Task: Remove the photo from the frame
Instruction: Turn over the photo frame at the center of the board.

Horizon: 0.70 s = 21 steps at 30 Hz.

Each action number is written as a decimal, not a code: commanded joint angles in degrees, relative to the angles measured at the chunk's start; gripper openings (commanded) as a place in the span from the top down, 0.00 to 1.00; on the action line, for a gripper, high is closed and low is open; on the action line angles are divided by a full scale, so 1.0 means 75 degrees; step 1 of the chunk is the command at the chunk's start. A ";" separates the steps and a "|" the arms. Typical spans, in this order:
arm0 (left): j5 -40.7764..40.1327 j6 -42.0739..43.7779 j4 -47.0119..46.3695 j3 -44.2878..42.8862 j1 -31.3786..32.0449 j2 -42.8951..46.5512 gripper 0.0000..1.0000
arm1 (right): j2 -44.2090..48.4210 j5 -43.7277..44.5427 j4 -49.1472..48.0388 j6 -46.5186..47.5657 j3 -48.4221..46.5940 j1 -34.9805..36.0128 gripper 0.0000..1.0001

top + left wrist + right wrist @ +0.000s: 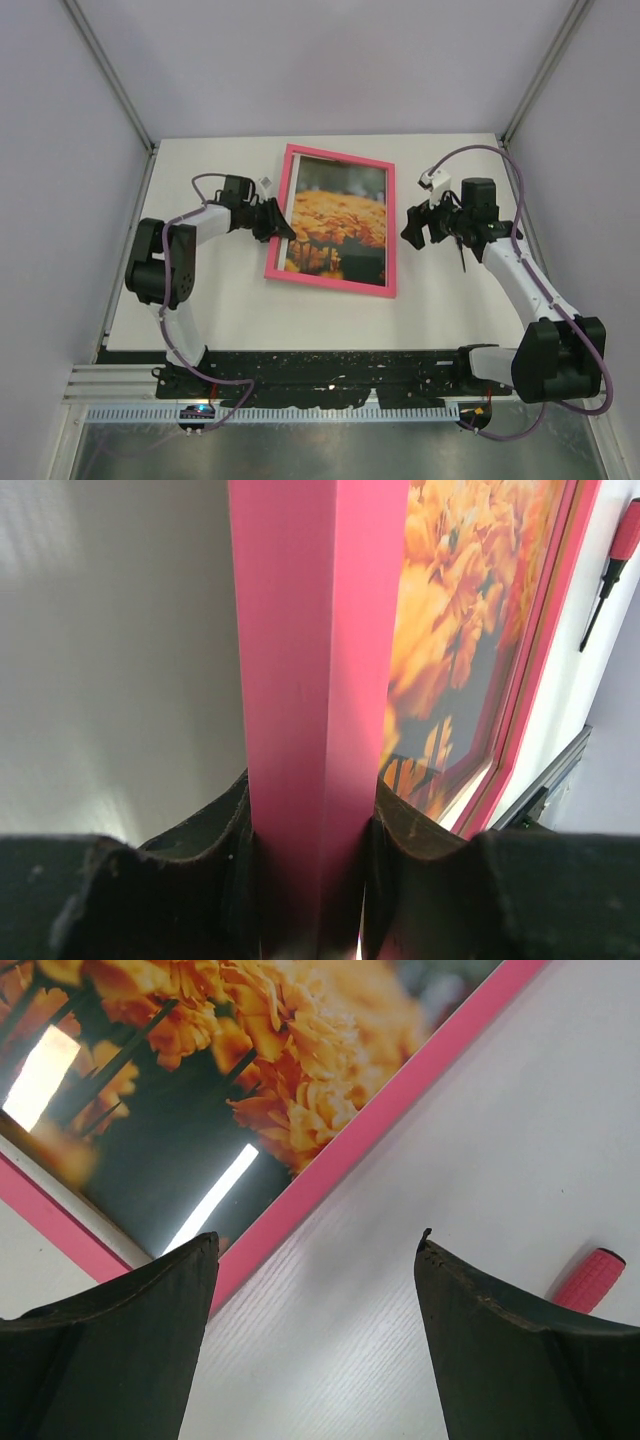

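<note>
Left gripper (272,219) is closed on the frame's (331,281) left rail, one finger on each side. Right gripper (418,227) is wide open and holds nothing, just off the right rail. Photo (338,215) sits in the frame, face up, mid-table. Nothing is out yet, so I judge the whole removal is left. I see table (220,300) room left of and nearer than the frame. The back rail is near the rear wall. A screwdriver (590,1276) lies by the right gripper.
</note>
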<state>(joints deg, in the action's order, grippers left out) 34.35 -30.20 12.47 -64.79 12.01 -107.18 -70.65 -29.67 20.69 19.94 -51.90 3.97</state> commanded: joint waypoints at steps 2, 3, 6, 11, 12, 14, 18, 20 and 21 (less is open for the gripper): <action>-0.0923 0.0171 -0.0186 -0.0033 0.0285 -0.0077 1.00 | -0.0119 0.0463 -0.0719 -0.0140 0.0146 -0.0037 0.17; -0.1016 0.0136 -0.0186 0.0014 0.0274 -0.0042 1.00 | -0.0130 0.0557 -0.0766 -0.0140 0.0181 -0.0037 0.17; -0.1321 0.0089 -0.0186 0.0154 0.0274 0.0075 1.00 | -0.0154 0.0605 -0.0848 -0.0151 0.0264 -0.0048 0.18; -0.1743 0.0089 -0.0022 0.0202 0.0274 0.0122 1.00 | -0.0212 0.0698 -0.0907 -0.0198 0.0311 -0.0037 0.18; -0.1825 0.0100 0.0024 0.0202 0.0285 0.0122 1.00 | -0.0224 0.0710 -0.0918 -0.0198 0.0322 -0.0037 0.18; -0.2013 0.0112 0.0130 0.0190 0.0274 0.0110 1.00 | -0.0271 0.0768 -0.0930 -0.0163 0.0357 -0.0048 0.18; -0.2049 0.0124 0.0236 0.0108 0.0285 -0.0041 1.00 | -0.0353 0.0815 -0.1000 -0.0163 0.0416 -0.0072 0.18; -0.1862 0.0065 0.0236 0.0038 0.0285 -0.0170 1.00 | -0.0400 0.0839 -0.1001 -0.0163 0.0404 -0.0060 0.18; -0.1768 0.0065 0.0236 -0.0009 0.0320 -0.0229 1.00 | -0.0446 0.0851 -0.1001 -0.0163 0.0404 -0.0060 0.18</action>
<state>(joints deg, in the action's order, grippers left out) 30.02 -32.23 11.40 -63.90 14.26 -107.74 -73.25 -24.23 16.12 19.16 -48.73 3.77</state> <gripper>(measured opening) 0.358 0.822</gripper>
